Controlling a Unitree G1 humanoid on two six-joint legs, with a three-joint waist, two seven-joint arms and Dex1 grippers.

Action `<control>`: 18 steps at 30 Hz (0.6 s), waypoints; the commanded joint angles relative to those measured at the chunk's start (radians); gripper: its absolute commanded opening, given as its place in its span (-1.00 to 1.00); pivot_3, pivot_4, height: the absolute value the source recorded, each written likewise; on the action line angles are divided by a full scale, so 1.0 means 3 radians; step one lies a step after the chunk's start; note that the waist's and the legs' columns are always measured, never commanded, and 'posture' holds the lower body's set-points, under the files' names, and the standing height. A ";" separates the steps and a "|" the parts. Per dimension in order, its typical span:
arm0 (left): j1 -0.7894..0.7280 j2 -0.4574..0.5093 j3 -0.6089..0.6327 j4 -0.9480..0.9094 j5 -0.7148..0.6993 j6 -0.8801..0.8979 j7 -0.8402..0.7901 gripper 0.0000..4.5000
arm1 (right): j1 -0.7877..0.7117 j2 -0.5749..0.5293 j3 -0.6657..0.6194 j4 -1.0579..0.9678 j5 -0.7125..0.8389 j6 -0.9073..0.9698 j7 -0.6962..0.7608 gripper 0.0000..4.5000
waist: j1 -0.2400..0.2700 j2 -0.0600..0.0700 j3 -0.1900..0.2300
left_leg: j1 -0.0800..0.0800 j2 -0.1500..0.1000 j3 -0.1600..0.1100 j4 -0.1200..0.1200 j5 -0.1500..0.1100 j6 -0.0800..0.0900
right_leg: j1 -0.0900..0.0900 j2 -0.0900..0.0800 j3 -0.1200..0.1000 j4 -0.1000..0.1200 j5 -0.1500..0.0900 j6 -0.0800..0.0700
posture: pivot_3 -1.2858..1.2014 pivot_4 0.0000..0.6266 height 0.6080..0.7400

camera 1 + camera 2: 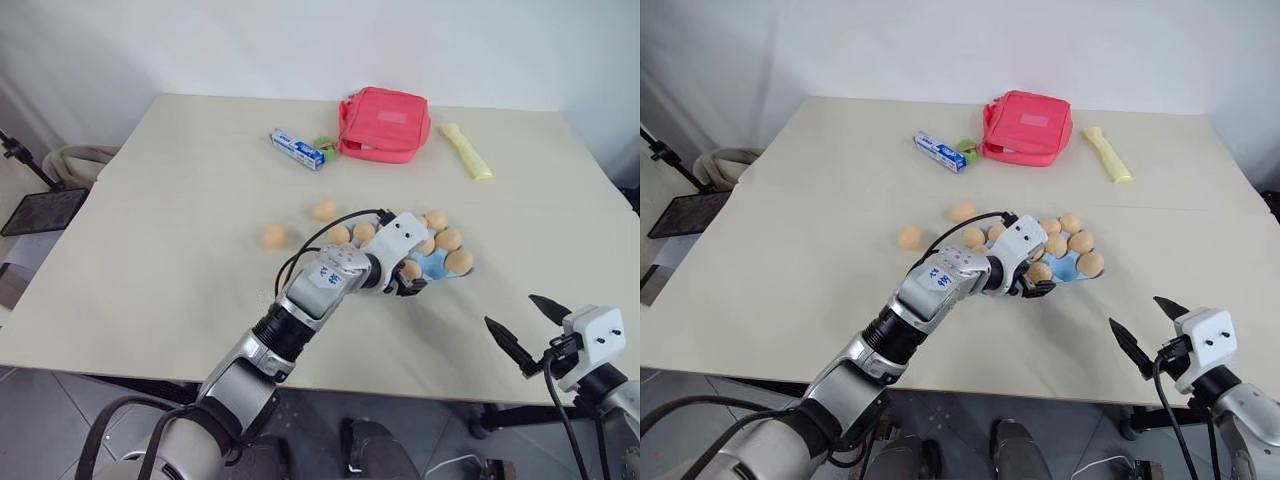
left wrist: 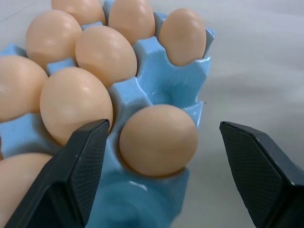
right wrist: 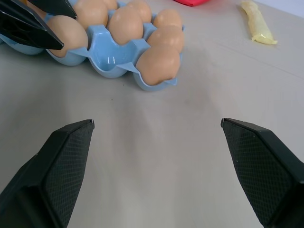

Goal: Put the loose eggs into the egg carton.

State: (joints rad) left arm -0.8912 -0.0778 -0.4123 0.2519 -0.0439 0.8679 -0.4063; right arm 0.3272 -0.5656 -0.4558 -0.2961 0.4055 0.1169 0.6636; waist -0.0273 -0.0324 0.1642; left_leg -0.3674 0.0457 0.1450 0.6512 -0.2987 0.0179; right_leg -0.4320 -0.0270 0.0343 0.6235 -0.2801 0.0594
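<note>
The two eye views look forward and down from the head over the whole table (image 1: 150,250), sharing almost the same scene. The left wrist view sits very close above the egg carton (image 2: 156,90), while the right wrist view looks low across the tabletop, probably from near the front edge, at that same carton.

From the head views, my left gripper (image 1: 408,283) and its arm cover the near-left part of the egg carton (image 1: 437,264), so I cannot count its cups there; in the left wrist view the carton is cut by the picture edges; the print on the small blue-white box (image 1: 297,148) is too small for me to read; the green thing (image 1: 323,142) beside it is half hidden, I cannot tell what it is.
</note>
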 commanded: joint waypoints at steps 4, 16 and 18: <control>-0.0058 -0.0061 -0.0033 0.0040 0.0085 -0.0047 -0.0001 0.50 | 0.0006 -0.0008 -0.0080 -0.0123 0.0025 -0.0019 -0.0033 1.00 | 0.0001 0.0000 0.0000 | 0.0000 0.0000 0.0000 0.0000 0.0000 0.0000 | 0.0000 0.0000 0.0000 0.0000 0.0000 0.0000 | 0.03 -0.52 1.00; -0.0081 -0.0049 -0.0035 0.0090 0.0148 -0.0121 -0.0026 0.07 | -0.0024 -0.0032 -0.0088 -0.0092 0.0025 -0.0009 -0.0025 1.00 | 0.0000 0.0000 0.0000 | 0.0000 0.0000 0.0000 0.0000 0.0000 0.0001 | 0.0000 0.0001 0.0000 -0.0002 0.0000 0.0000 | 0.03 -0.52 1.00; -0.0080 -0.0054 -0.0021 0.0089 0.0153 -0.0140 -0.0012 -0.08 | -0.0029 -0.0034 -0.0090 -0.0089 0.0022 -0.0006 -0.0028 1.00 | 0.0000 0.0000 0.0000 | 0.0000 0.0000 0.0000 0.0000 0.0000 0.0001 | 0.0000 0.0000 0.0000 -0.0002 0.0000 0.0000 | 0.03 -0.52 1.00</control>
State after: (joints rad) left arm -0.8998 -0.0879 -0.4122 0.2845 -0.0142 0.8339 -0.4102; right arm 0.3214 -0.5658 -0.4560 -0.3015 0.4055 0.1171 0.6628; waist -0.0271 -0.0326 0.1643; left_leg -0.3675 0.0458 0.1450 0.6511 -0.2986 0.0182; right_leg -0.4319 -0.0269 0.0342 0.6230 -0.2801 0.0594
